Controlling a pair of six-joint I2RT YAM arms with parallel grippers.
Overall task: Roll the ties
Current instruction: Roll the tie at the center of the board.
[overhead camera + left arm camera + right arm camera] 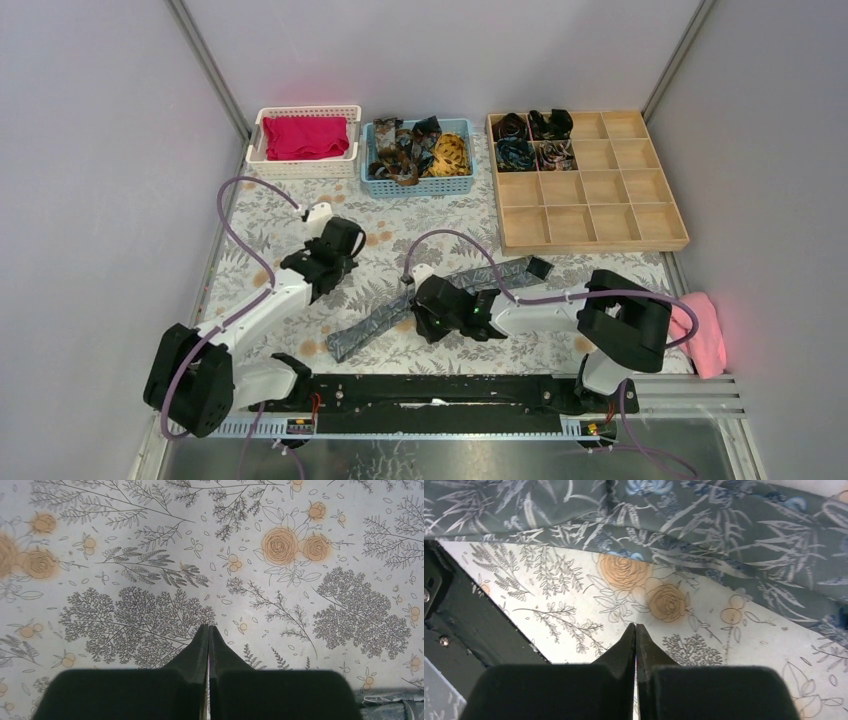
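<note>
Top external view: a grey tie point(365, 328) is laid flat mid-table, slanted from 8 to 2 o'clock; the right gripper point(635, 627) is seen closed just beside it; the left gripper point(208, 629) is closed at 10 o'clock; loose ties point(405, 150) are held in a blue basket point(415, 187) at 12 o'clock.

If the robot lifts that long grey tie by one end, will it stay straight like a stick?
Probably not. The grey tie lies flat and shows soft folds in the right wrist view, so it would likely droop. It looks thin, so probably light. Pushed, it may bunch up rather than slide.
</note>
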